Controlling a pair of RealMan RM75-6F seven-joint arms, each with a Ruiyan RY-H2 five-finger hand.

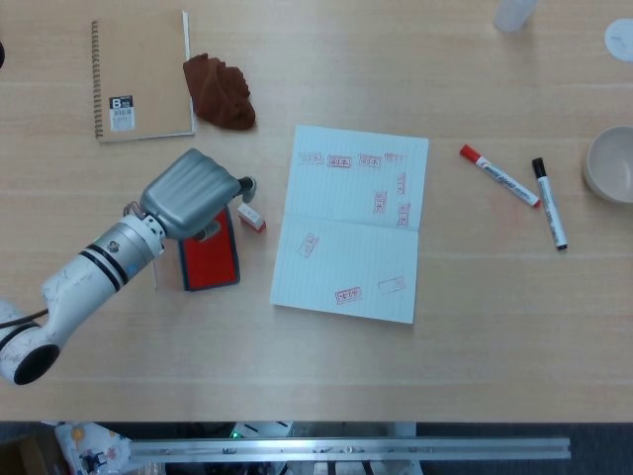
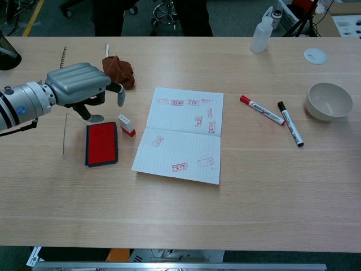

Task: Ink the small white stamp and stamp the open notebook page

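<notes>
The left hand (image 2: 84, 84) hangs above the far end of the ink pad (image 2: 101, 143), fingers parted and holding nothing; thumb and forefinger point down toward the stamp (image 2: 126, 125). The right hand does not appear in either view.

The ink pad lies open, its clear lid (image 2: 73, 139) folded out to the left, red surface exposed. The stamp stands upright on the table (image 2: 180, 214), just beside the pad's right edge and left of the open notebook (image 2: 180, 134), touching neither as far as can be seen.

Hazards from this position:

1. The stamp is small and standing upright. A pinch from above may slide it along the table rather than lift it, pushing it onto the notebook page or against the pad.
2. The fingers are close over the pad. A low approach may drag a fingertip through the red ink and smear it onward.
3. If the stamp is taken crooked, its face will meet the pad unevenly and print only in part.
4. The page already bears many red marks; a fresh print may overlap one.
</notes>
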